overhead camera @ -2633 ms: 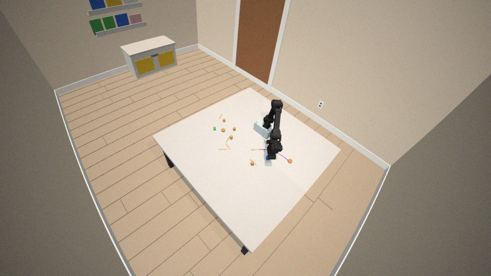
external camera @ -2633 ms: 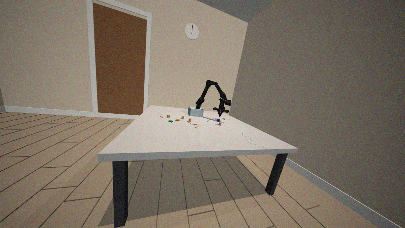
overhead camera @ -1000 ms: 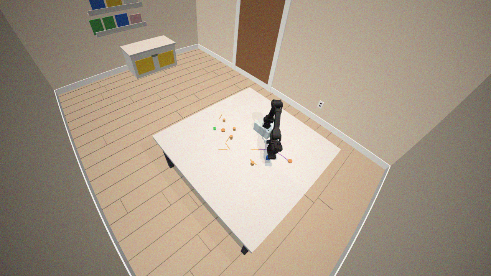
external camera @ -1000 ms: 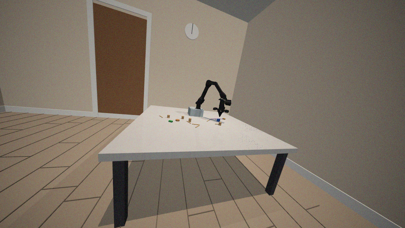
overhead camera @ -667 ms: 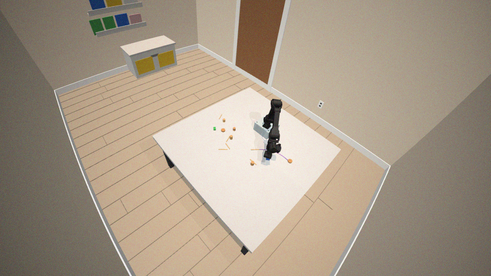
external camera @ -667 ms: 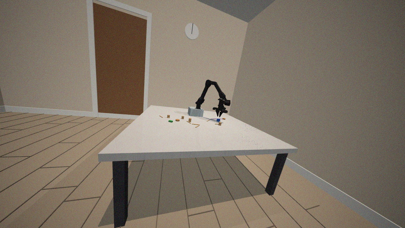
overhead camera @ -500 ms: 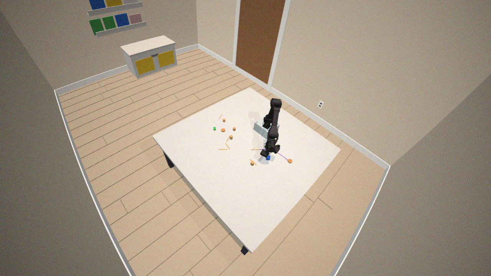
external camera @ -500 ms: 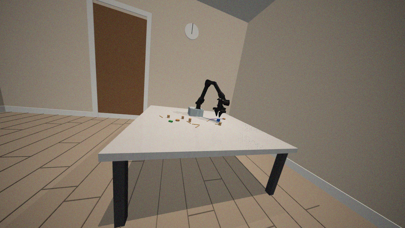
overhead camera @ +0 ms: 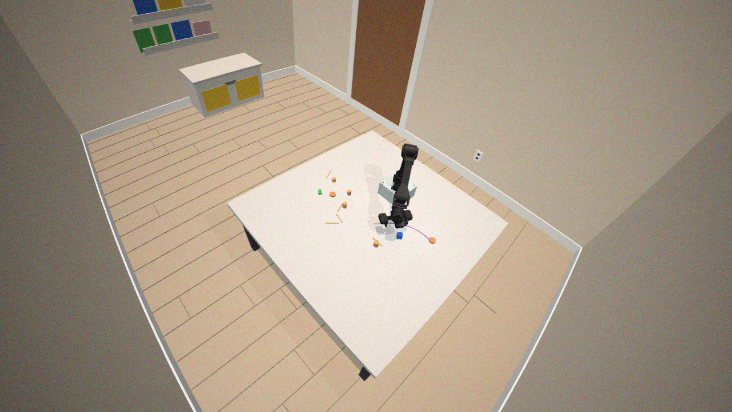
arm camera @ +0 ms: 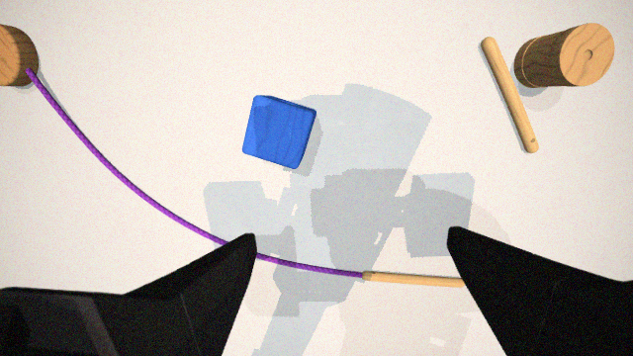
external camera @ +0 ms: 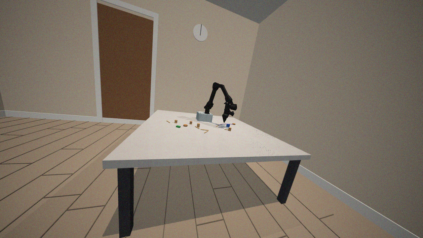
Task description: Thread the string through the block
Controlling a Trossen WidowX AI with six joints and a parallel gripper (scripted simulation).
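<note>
A blue block stands on the table; I see no hole in it. The round button lies to its left in the wrist view. A purple string curves from the button past the block, not through it. The string's thin stick lies on the table; its far end is hidden behind the right finger in the wrist view. My gripper is wide open and empty, above the string and stick, beside the block.
A loose stick lies beside a wooden cylinder near the block. Farther off are a green block, an orange disc, a loose stick and several other sticks and cylinders.
</note>
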